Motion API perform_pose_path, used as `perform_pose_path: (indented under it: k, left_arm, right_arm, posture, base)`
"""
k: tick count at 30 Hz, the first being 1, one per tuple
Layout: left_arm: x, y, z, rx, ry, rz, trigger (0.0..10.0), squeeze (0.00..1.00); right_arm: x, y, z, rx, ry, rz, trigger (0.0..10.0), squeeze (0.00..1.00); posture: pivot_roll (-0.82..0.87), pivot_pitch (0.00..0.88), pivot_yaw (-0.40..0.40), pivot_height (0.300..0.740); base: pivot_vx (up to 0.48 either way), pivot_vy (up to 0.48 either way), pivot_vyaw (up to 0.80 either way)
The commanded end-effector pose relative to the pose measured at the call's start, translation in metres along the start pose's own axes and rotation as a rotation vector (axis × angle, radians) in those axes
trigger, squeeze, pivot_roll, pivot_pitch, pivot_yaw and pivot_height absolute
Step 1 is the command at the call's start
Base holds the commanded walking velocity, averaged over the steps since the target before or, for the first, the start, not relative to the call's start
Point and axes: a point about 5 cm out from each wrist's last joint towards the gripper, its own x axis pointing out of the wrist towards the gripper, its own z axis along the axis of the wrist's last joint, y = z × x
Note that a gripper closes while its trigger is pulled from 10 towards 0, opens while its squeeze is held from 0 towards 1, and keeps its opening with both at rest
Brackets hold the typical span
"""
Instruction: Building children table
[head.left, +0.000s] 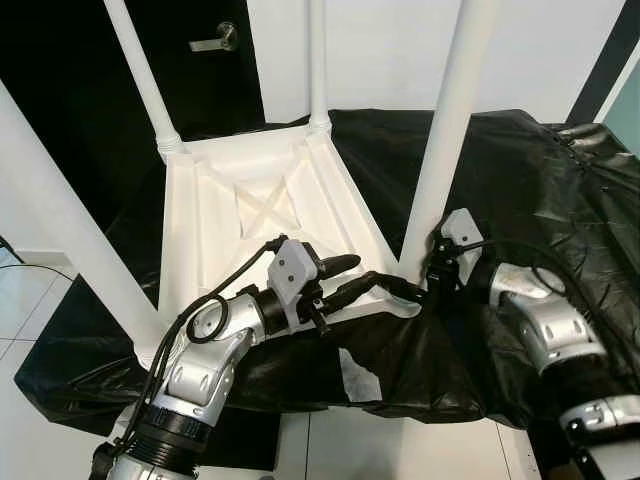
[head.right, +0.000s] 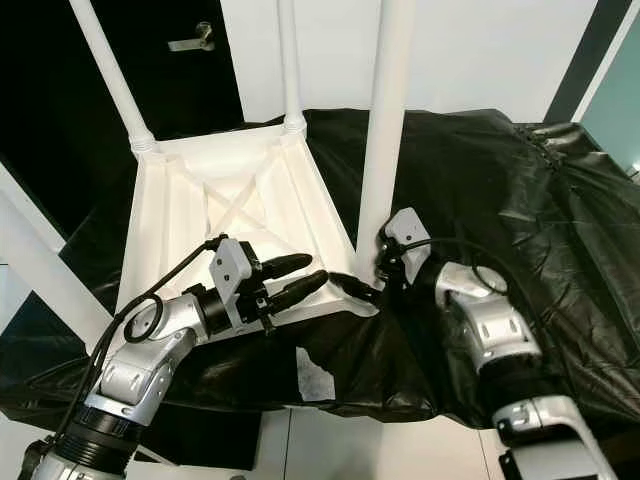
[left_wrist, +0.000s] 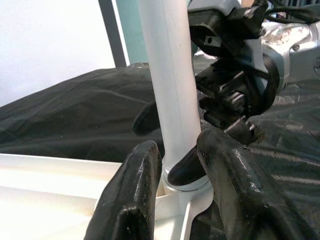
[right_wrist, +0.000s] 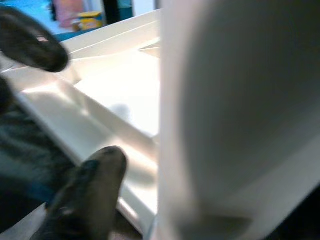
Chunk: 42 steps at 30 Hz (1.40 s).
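While the upturned table (head.left: 250, 215) lay on the black plastic sheet (head.left: 520, 190), its four legs pointing up, I worked at the near right leg (head.left: 440, 150). My left claw (head.left: 365, 275) reached across the underside toward the socket, fingers (left_wrist: 132, 190) parted short of the leg base without clamping it. My right claw (head.right: 368, 285) pressed in at the same base; whether it was closed, I could not tell. Seating the leg well probably called for keeping it upright and turning it steadily while the top stayed braced. Leg and top were smooth, glossy white plastic; the underside carried raised crossed ribs, and the sheet was crinkled and slippery-looking.
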Motion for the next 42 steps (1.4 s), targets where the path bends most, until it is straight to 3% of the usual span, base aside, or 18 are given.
perform_pose_path:
  k: [1, 11, 14, 16, 18, 19, 21, 22, 25, 30, 31, 32, 35, 39, 42]
  left_arm:
    - [-0.002, 0.005, 0.0, 0.019, 0.007, 0.037, 10.0, 0.0]
    - [-0.003, 0.006, 0.001, 0.022, 0.009, 0.041, 10.0, 0.0]
    - [-0.002, 0.005, 0.001, 0.022, 0.009, 0.038, 10.0, 0.0]
    - [-0.002, 0.004, 0.0, 0.023, 0.015, 0.032, 10.0, 0.0]
    - [-0.003, 0.004, 0.0, 0.024, 0.018, 0.03, 10.0, 0.0]
    - [-0.003, 0.003, 0.0, 0.022, 0.019, 0.03, 10.0, 0.0]
    - [-0.003, 0.003, 0.0, 0.022, 0.019, 0.03, 10.0, 0.0]
    - [-0.004, 0.002, -0.001, 0.02, 0.02, 0.029, 10.0, 0.0]
    - [-0.006, 0.0, -0.002, 0.009, 0.023, 0.026, 10.0, 0.0]
    - [-0.006, 0.0, -0.002, 0.008, 0.025, 0.025, 10.0, 0.0]
    - [-0.007, -0.001, -0.002, 0.006, 0.028, 0.023, 10.0, 0.0]
    - [-0.007, -0.001, -0.002, 0.006, 0.028, 0.023, 10.0, 0.0]
    - [-0.007, 0.0, -0.002, 0.006, 0.03, 0.022, 10.0, 0.0]
    - [-0.007, 0.0, -0.002, 0.007, 0.032, 0.019, 10.0, 0.0]
    - [-0.005, -0.002, -0.003, 0.005, 0.029, 0.014, 10.0, 0.0]
  right_arm:
    - [0.001, 0.0, -0.002, -0.014, 0.01, 0.055, 0.0, 0.0]
    - [-0.006, -0.002, -0.011, 0.007, 0.037, 0.049, 0.0, 0.0]
    - [-0.006, -0.001, -0.014, 0.042, 0.037, 0.022, 0.0, 0.0]
    - [-0.002, 0.002, -0.014, 0.142, 0.005, -0.046, 0.0, 0.0]
    - [0.0, 0.002, -0.014, 0.169, -0.004, -0.074, 0.0, 0.0]
    - [0.003, 0.005, -0.012, 0.187, -0.02, -0.128, 7.5, 0.0]
    - [0.003, 0.005, -0.012, 0.187, -0.02, -0.128, 7.5, 0.0]
    - [0.007, 0.01, -0.011, 0.178, -0.024, -0.181, 10.0, 0.0]
    - [0.02, 0.026, -0.008, 0.205, -0.034, -0.322, 10.0, 0.0]
    - [0.026, 0.033, -0.006, 0.203, -0.034, -0.361, 10.0, 0.0]
    - [0.034, 0.043, -0.008, 0.292, -0.024, -0.558, 10.0, 0.0]
    - [0.034, 0.043, -0.008, 0.292, -0.024, -0.558, 10.0, 0.0]
    - [0.037, 0.052, -0.005, 0.35, -0.022, -0.788, 10.0, 0.0]
    - [0.047, 0.063, -0.002, 0.433, -0.031, -0.846, 10.0, 0.0]
    - [0.041, 0.062, -0.001, 0.42, -0.026, -0.872, 10.0, 0.0]
  posture:
    - [-0.03, 0.0, 0.006, 0.74]
    - [-0.03, 0.0, 0.01, 0.74]
    - [-0.03, 0.0, 0.009, 0.74]
    - [-0.03, 0.0, 0.007, 0.74]
    - [-0.03, 0.0, 0.007, 0.74]
    - [-0.03, 0.0, 0.008, 0.74]
    - [-0.03, 0.0, 0.008, 0.74]
    - [-0.03, 0.0, 0.009, 0.74]
    - [-0.04, 0.0, 0.014, 0.74]
    - [-0.04, 0.0, 0.016, 0.74]
    - [-0.03, 0.0, 0.017, 0.74]
    - [-0.03, 0.0, 0.017, 0.74]
    - [-0.04, 0.0, 0.016, 0.74]
    - [-0.03, 0.0, 0.015, 0.74]
    - [-0.04, 0.0, 0.016, 0.74]
  base:
    - [0.0, 0.0, 0.0]
    - [0.0, 0.0, 0.0]
    - [0.0, 0.0, 0.0]
    - [0.0, 0.0, 0.0]
    - [0.0, 0.0, 0.0]
    - [0.0, 0.0, 0.0]
    - [0.0, 0.0, 0.0]
    - [0.0, 0.0, 0.0]
    - [0.0, 0.0, 0.0]
    - [0.0, 0.0, 0.0]
    - [0.0, 0.0, 0.0]
    - [0.0, 0.0, 0.0]
    - [0.0, 0.0, 0.0]
    - [0.0, 0.0, 0.0]
    - [0.0, 0.0, 0.0]
